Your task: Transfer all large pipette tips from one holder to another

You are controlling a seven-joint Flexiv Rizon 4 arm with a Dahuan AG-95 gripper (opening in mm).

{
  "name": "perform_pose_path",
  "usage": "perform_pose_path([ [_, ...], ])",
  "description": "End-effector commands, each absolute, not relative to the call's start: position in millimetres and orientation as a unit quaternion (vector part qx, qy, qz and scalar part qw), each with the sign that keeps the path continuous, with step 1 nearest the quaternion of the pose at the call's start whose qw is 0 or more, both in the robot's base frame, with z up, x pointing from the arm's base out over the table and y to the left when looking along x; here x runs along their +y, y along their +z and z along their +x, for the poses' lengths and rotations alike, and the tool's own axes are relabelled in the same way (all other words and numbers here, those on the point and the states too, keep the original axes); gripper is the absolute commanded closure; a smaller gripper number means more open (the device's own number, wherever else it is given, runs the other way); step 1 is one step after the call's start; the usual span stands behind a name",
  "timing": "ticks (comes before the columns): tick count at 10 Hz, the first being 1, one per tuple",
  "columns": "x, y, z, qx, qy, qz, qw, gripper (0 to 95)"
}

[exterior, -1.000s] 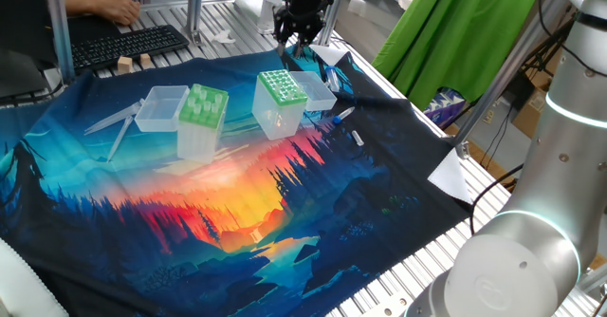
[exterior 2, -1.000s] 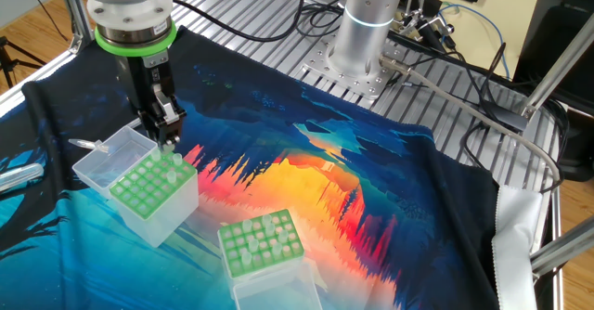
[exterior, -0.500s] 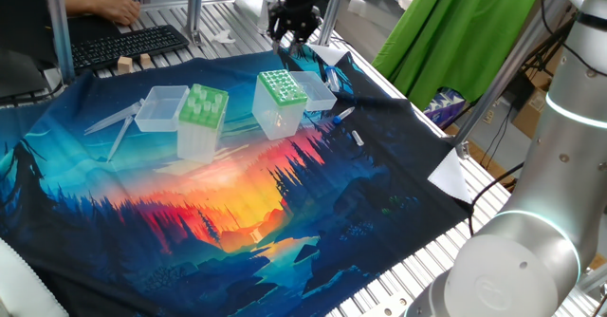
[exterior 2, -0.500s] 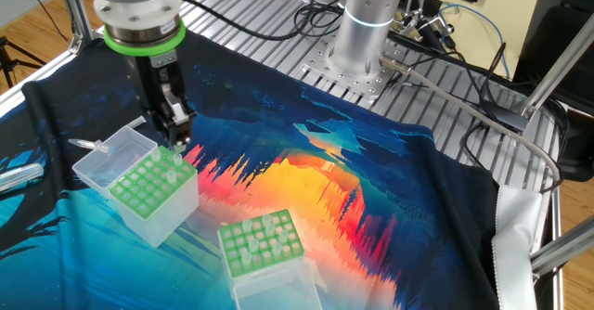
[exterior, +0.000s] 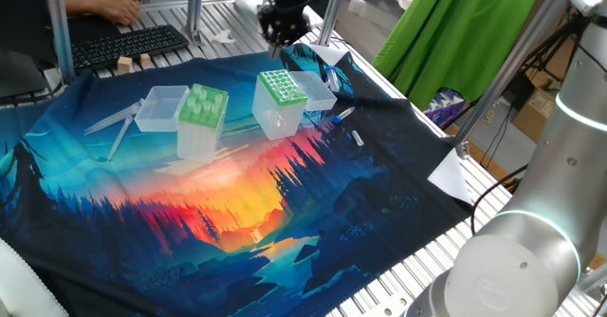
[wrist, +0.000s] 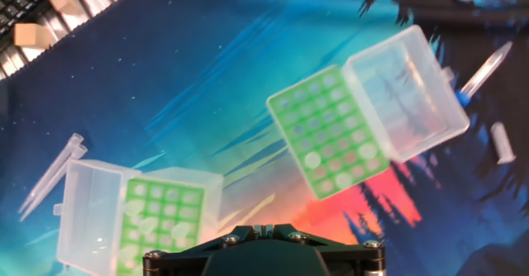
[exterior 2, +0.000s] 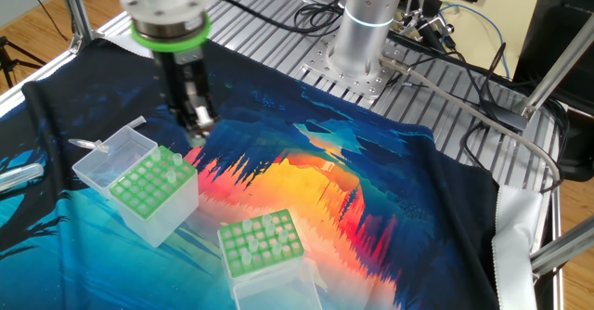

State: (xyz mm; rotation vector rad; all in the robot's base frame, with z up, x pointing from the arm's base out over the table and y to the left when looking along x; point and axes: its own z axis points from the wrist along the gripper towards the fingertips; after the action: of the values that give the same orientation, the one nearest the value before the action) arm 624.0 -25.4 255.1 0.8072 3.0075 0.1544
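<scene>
We find no readable text, label, brand, number or sign in any view; the black computer keyboard at ten o'clock in one fixed view is too small for its key legends to be made out; the green-topped translucent boxes bear only unmarked holes.

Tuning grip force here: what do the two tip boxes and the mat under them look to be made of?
Both boxes: translucent, frosted-looking plastic walls, probably rigid; the mat's colours show dimly through. Their hinged lids look like the same plastic. Top plates: opaque green plastic, matte. Mat: printed fabric, apparently soft; it creases and drapes at the table edge.
</scene>
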Motion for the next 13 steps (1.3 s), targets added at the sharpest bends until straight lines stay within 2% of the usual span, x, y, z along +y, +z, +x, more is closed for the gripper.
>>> perform_pose_path([
  [1,-13.3,250.7,622.9,0.959,0.050,0.278,0.011,95.0],
  [13,-8.4,246.8,623.5,0.955,0.042,0.292,0.009,95.0],
])
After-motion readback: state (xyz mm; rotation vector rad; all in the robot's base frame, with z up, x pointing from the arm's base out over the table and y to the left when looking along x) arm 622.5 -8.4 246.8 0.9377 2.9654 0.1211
